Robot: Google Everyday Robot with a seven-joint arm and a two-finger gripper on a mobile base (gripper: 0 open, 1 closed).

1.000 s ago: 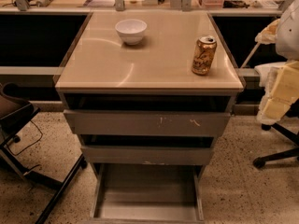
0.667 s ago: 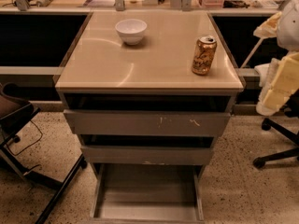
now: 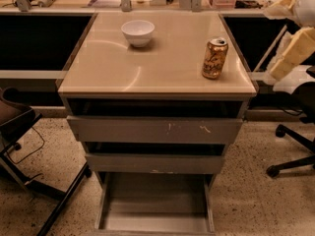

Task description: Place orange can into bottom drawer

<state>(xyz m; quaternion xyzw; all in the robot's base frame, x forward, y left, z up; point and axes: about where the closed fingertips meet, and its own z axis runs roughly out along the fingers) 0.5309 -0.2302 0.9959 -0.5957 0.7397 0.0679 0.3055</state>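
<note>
The surface above the open bottom drawer, with the hand off its right side, grip open and empty, bears the can upright near the right edge, long axis vertical, top up.

Gripper at R edge: cream-yellow blocky segs; white rounded arm shell above

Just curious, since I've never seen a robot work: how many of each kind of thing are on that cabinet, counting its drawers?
Cans: 1, the orange can, upright near the top's right edge.
Bowls: 1, the white bowl.
Drawers: 3, with the bottom drawer pulled out farthest.
Total: 5.
The gripper is off to the cabinet's right, apart from the can.
</note>
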